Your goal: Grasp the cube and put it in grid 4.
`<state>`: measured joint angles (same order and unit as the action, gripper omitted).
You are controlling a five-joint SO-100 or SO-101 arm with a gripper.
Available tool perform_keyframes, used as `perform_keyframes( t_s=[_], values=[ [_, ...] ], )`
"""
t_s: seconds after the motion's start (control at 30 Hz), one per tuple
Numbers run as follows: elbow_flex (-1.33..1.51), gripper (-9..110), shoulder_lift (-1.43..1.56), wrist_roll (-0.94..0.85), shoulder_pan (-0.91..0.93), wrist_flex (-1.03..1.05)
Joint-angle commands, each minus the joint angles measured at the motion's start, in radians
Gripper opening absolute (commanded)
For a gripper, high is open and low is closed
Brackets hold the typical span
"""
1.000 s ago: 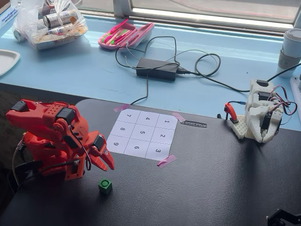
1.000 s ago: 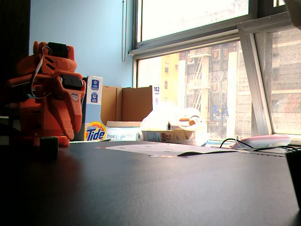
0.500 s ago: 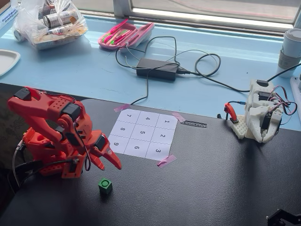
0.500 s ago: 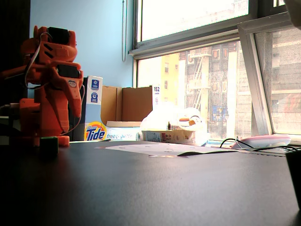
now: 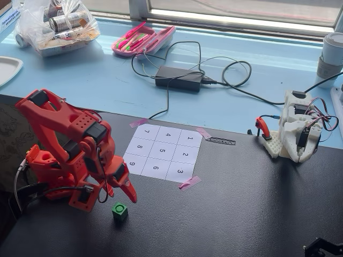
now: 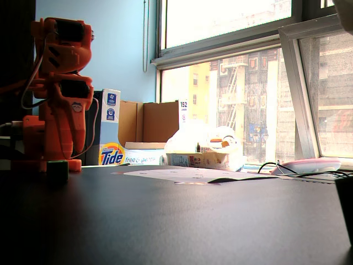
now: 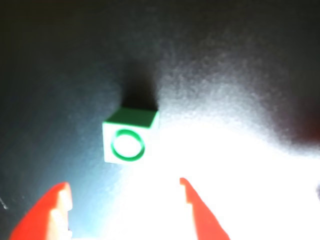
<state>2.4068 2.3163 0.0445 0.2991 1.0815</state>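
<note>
The small green cube [image 5: 120, 212] sits on the black table, below and left of the numbered paper sheet [image 5: 140, 164]. Grid 4 [image 5: 169, 135] is the middle cell of the sheet's far row and lies bare. My orange gripper [image 5: 123, 196] points down just above and behind the cube, open. In the wrist view the cube [image 7: 130, 140] shows its round hollow, ahead of my gripper [image 7: 123, 181] and between the lines of the two red fingertips [image 7: 57, 205], without touching them. The low fixed view shows the cube [image 6: 57, 170] in front of the arm's base.
A white servo rig [image 5: 297, 128] stands at the table's right edge. On the blue ledge behind lie a power brick with cables [image 5: 179, 78], a pink case [image 5: 143, 38] and a plastic bag [image 5: 56, 21]. A Tide box [image 6: 112, 154] stands beyond the table.
The arm has unfolded from its crouch: the elbow rose and the gripper swung forward and down, closer to the cube. The cube has not moved.
</note>
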Motion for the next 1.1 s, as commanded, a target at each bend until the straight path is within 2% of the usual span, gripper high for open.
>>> perform_keyframes(
  t_s=[0.0, 0.47, 1.07],
  values=[
    [-0.069, 34, -0.032, -0.018, 0.014, 0.020],
    [-0.135, 34, -0.172, -0.087, 0.160, -0.014],
    [-0.112, 34, -0.247, -0.097, 0.137, -0.098]
  ],
)
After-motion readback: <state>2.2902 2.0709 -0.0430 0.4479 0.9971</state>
